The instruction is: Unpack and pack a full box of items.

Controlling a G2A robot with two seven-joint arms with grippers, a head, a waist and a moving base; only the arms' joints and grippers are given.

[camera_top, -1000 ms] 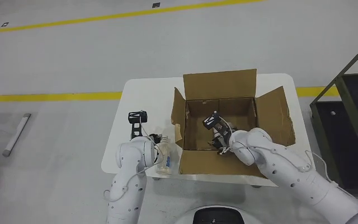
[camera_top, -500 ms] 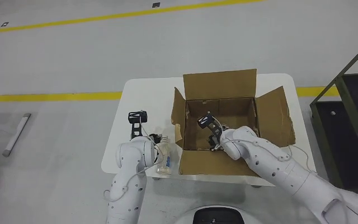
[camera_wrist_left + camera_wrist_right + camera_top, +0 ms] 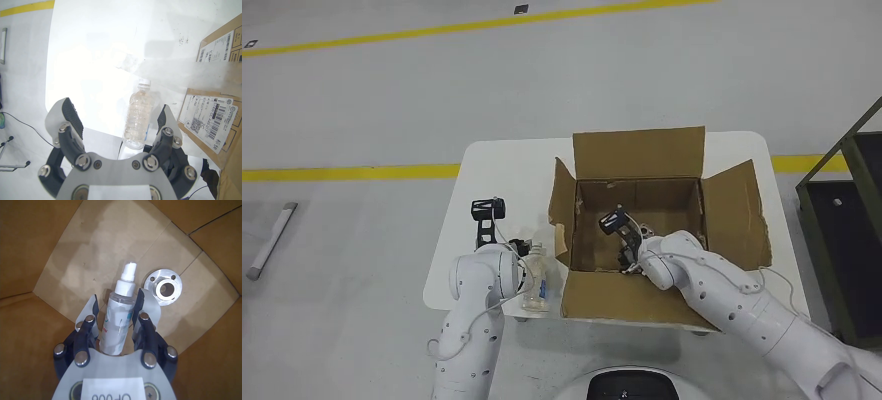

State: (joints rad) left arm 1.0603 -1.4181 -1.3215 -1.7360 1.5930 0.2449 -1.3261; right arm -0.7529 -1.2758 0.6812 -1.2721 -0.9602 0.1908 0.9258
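Observation:
An open cardboard box [image 3: 637, 152] stands on the white table [image 3: 502, 170]. My right gripper [image 3: 117, 308] is down inside it, half open around a clear spray bottle [image 3: 117, 317] with a white pump top, one finger on each side. Beside the bottle, a round metal flange [image 3: 163, 286] lies on the box floor [image 3: 113, 247]. In the top view the right gripper [image 3: 627, 255] is near the box's front wall. My left gripper [image 3: 119, 113] is open over the table's front edge, left of the box [image 3: 208, 117]. A clear water bottle [image 3: 139, 117] [image 3: 535, 283] lies close to one finger.
The box's four flaps are folded outward; labels cover its left side. White tabletop stretches left of the box and behind the water bottle. A dark metal rack [image 3: 842, 200] stands on the floor right of the table.
The right arm swung left inside the box, then back a little to the right. The left arm and the water bottle have not moved.

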